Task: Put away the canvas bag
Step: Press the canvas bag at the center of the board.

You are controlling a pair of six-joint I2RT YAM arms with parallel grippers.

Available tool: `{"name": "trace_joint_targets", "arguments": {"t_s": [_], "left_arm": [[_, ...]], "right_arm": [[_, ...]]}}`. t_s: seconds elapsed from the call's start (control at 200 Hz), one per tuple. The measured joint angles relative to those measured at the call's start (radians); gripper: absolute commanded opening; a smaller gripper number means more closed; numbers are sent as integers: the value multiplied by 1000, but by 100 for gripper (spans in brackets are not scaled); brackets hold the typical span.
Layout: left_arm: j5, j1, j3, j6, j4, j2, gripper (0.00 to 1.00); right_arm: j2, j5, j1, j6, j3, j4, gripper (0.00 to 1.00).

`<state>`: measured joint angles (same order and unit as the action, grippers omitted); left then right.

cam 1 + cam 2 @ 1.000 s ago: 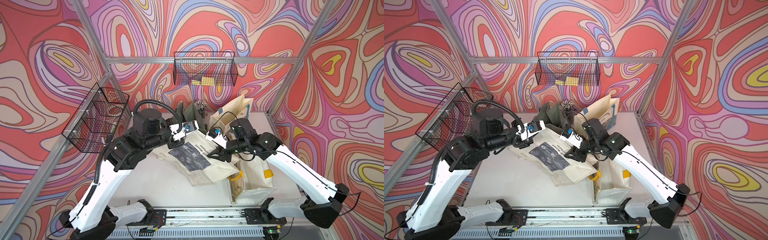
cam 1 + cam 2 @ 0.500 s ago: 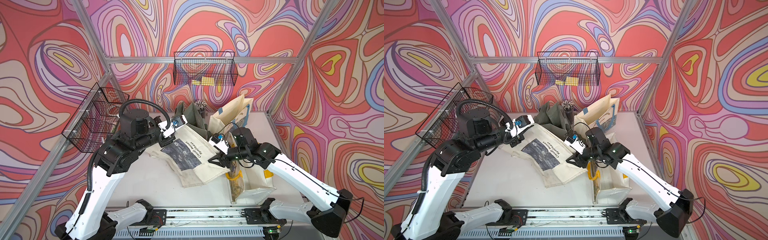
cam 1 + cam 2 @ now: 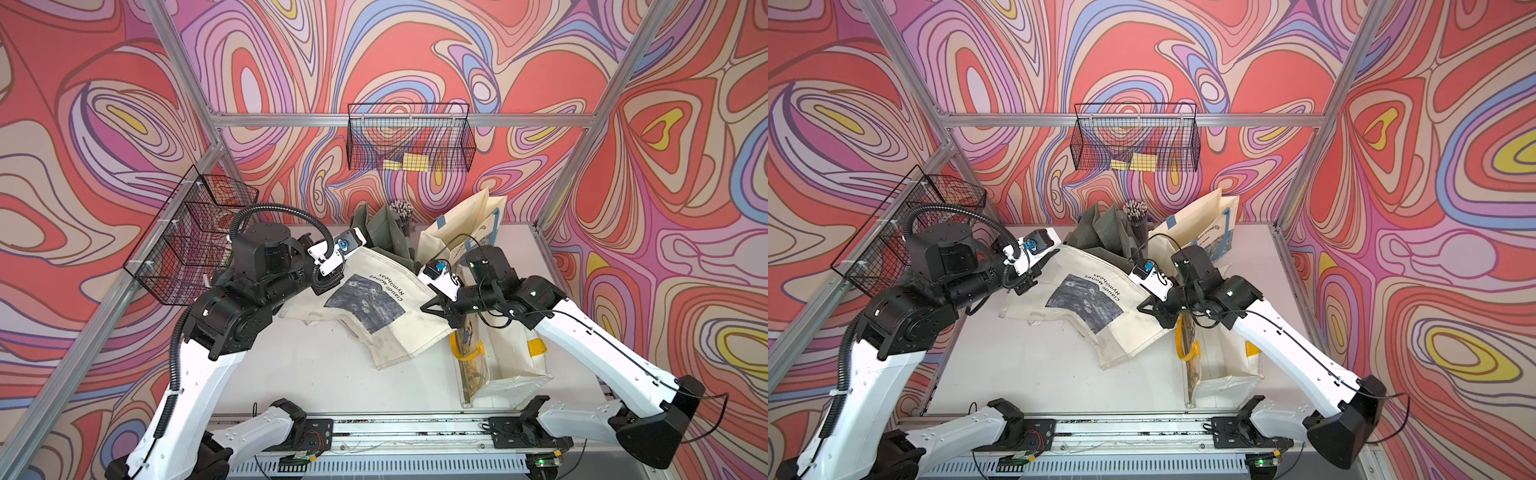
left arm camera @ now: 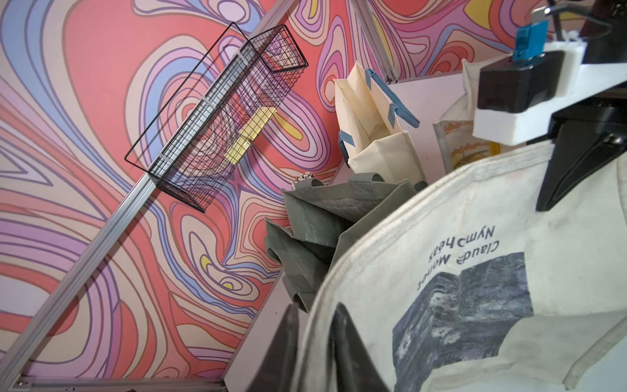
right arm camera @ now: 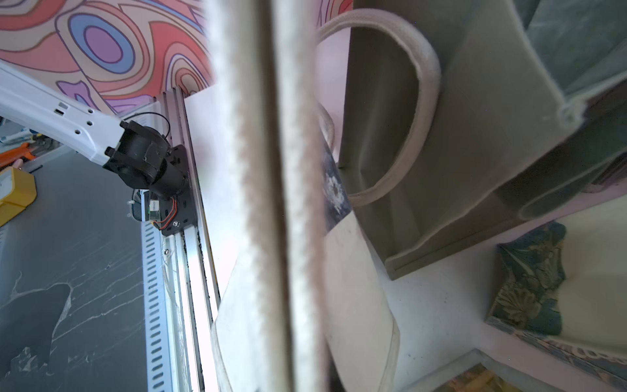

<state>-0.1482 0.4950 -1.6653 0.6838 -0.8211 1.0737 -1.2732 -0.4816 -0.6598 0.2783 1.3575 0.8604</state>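
Over white bench (image 3: 311,365), pinches bag (image 3: 386,303) rim with right claw (image 3: 429,309); straddles rim's other end with left claw (image 4: 315,310), grip unclear.

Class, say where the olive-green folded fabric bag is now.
In both top views the olive-green bag sits back-centre on the table, behind the cream Monet-print canvas bag, beside the dark holder of sticks.
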Motion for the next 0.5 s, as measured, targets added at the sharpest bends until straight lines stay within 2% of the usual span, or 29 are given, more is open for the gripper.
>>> {"name": "trace_joint_targets", "arguments": {"t_s": [0.03, 0.15, 0.19, 0.275, 0.356, 0.501], "left_arm": [[-2, -2, 2, -3, 0, -6, 65], [-25, -4, 11, -5, -4, -25, 75], [-32, -4, 11, -5, -4, -29, 75], [-59, -4, -1, -3, -19, -29, 67], [-77, 6, -61, 0, -62, -2, 67], [-28, 148, -134, 36, -108, 43, 70]], "right_arm": [[-16, 8, 0, 15, 39, 36, 0], [-82, 33, 0, 66, 180, 173, 0], [-101, 41, 0, 80, 218, 209, 0], [-134, 60, 0, 100, 278, 281, 0], [-152, 76, 0, 114, 314, 335, 0], [-176, 100, 0, 127, 370, 414, 0]]}}
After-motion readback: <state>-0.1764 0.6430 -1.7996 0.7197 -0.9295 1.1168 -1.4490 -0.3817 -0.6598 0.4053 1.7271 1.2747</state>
